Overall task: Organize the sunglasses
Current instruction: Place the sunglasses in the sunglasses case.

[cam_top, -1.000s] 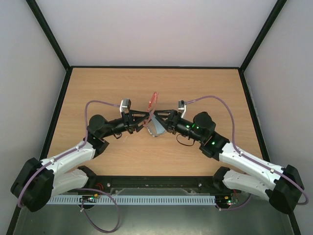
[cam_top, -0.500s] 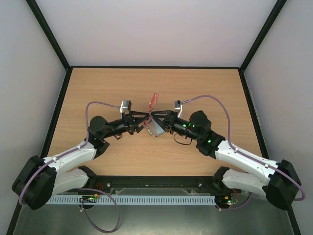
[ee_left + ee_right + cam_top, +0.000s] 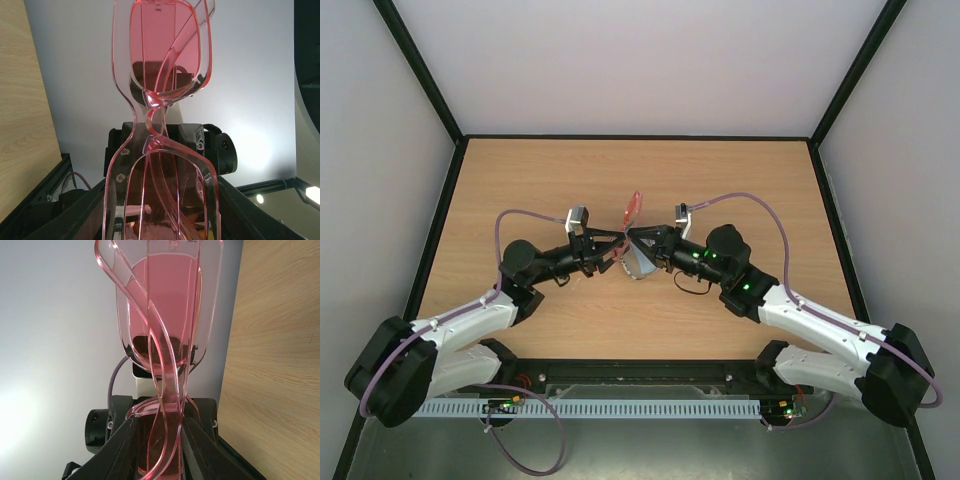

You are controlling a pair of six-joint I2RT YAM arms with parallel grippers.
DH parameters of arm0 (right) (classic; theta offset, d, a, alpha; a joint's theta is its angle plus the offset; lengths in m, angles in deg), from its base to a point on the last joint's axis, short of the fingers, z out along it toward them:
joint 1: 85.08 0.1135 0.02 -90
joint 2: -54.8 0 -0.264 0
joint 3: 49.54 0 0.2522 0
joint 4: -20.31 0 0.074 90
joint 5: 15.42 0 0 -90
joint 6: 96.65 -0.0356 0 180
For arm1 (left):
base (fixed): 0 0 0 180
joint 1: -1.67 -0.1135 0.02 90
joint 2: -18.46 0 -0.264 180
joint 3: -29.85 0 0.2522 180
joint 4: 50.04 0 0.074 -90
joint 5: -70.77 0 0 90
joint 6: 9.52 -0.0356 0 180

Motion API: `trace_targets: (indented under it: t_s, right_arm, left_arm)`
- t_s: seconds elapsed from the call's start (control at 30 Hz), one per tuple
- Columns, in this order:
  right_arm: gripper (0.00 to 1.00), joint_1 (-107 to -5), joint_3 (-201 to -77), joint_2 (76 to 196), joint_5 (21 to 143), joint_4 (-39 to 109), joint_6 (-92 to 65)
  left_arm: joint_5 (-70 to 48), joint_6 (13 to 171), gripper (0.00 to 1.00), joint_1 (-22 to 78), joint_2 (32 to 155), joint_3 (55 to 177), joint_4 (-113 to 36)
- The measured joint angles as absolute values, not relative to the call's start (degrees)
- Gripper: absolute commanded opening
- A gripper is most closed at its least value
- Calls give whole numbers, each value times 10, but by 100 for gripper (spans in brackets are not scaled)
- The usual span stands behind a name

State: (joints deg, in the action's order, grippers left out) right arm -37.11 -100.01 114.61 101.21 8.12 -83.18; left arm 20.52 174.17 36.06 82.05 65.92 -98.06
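The sunglasses (image 3: 634,207), a translucent red-pink pair, stand upright above the middle of the table, held between both arms. My left gripper (image 3: 619,243) comes from the left and is shut on the lower lens across its width. In the left wrist view the frame (image 3: 150,105) fills the picture between my fingers (image 3: 95,210). My right gripper (image 3: 634,238) comes from the right and is shut on the folded pair. In the right wrist view the glasses (image 3: 170,300) show face-on, with the arms folded in.
A grey-blue cloth-like piece (image 3: 641,262) lies under the two gripper tips. The wooden table (image 3: 520,180) has black rails at its edges and grey walls around it. Purple cables loop over both arms.
My right arm has moved a little to the left, closer to the left gripper. The sunglasses have stayed upright in the same place.
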Motion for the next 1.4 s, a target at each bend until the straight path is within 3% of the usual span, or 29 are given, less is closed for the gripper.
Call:
trace_targets:
  t_s: [0.27,0.43,0.57,0.77,1.07,1.27,1.4]
  right_arm:
    - [23,-371,-1004,1153,1015,88,-826]
    - [16,-371,-1004,1155,1017,92,-825]
    - [14,-371,-1004,1155,1017,93,-824]
    - [11,-371,-1013,1153,1010,124,-810]
    - [11,-382,-1047,1113,969,248,-752]
    - [11,-409,-1127,1092,924,391,-670]
    - [11,-415,-1195,1095,890,478,-610]
  left_arm:
    - [201,1742,42,367,822,659,-981]
    - [199,1741,43,370,826,659,-981]
    - [199,1741,52,370,827,659,-981]
    - [195,1735,75,371,827,659,-978]
    - [196,1697,87,353,800,676,-898]
    - [175,1616,84,305,736,706,-706]
    - [143,1568,74,283,721,706,-586]
